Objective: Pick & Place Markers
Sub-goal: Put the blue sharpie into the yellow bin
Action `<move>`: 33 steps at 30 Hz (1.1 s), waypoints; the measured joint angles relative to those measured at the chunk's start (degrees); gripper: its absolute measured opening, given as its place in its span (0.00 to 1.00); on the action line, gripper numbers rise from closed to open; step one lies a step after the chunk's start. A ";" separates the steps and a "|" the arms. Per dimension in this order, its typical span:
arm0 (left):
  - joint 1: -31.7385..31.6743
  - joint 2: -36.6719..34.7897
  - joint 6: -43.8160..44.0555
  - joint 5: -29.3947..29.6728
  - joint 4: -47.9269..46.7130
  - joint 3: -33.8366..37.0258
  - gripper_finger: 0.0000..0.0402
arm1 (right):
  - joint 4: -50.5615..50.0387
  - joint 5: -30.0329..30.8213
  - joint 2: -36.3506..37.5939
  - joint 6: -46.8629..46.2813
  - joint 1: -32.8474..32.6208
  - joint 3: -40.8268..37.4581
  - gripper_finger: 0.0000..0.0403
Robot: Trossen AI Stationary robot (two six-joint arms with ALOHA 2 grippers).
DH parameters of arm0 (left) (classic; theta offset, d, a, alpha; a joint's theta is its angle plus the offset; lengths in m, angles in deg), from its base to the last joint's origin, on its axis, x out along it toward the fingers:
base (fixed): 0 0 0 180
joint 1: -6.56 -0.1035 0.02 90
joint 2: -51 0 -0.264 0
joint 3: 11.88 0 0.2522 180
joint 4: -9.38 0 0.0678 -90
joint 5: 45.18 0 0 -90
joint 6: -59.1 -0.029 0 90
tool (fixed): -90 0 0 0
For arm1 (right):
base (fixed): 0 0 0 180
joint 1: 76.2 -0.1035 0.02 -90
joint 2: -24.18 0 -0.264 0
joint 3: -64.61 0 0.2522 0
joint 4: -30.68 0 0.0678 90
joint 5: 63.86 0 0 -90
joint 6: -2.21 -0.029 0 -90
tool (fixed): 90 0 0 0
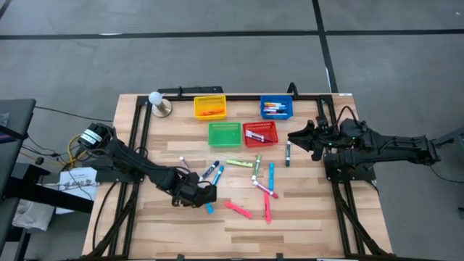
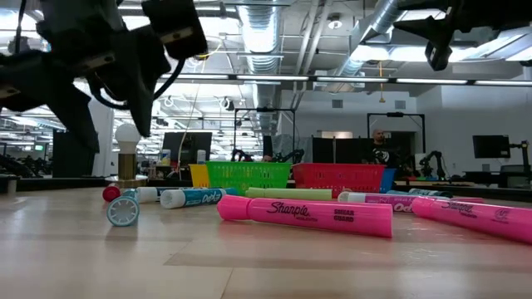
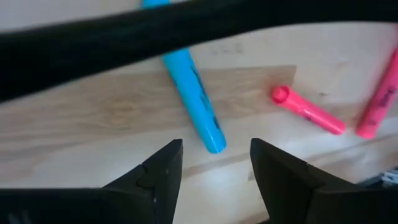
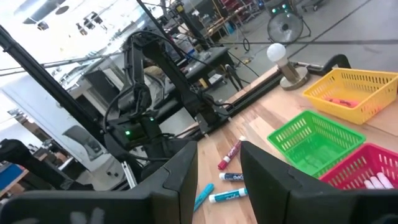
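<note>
left gripper (image 3: 214, 165) hovers over the table (image 1: 304, 217), fingers apart and empty, directly above a blue marker (image 3: 191, 93) lying flat. pink markers (image 3: 306, 111) lie nearby. right gripper (image 1: 299, 136) waits beside the red basket (image 1: 262, 133), fingers parted, holding nothing.

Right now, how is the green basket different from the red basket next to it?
The green basket looks empty, while the red basket has markers lying inside. The green one sits nearer the left arm's side of the table and the red one nearer the right arm's side. Both are small mesh baskets of similar size, standing side by side.
</note>
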 joint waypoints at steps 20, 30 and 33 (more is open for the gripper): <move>-2.80 3.83 -0.01 -2.86 2.05 0.72 0.41 | 0.07 0.02 0.00 0.46 0.00 0.00 0.28; -2.97 9.90 1.10 -8.52 4.37 0.40 0.41 | 0.07 0.03 0.00 0.48 0.02 0.00 0.28; -2.94 11.16 1.33 -10.12 4.53 0.38 0.41 | 0.07 0.02 0.00 0.48 0.02 0.00 0.28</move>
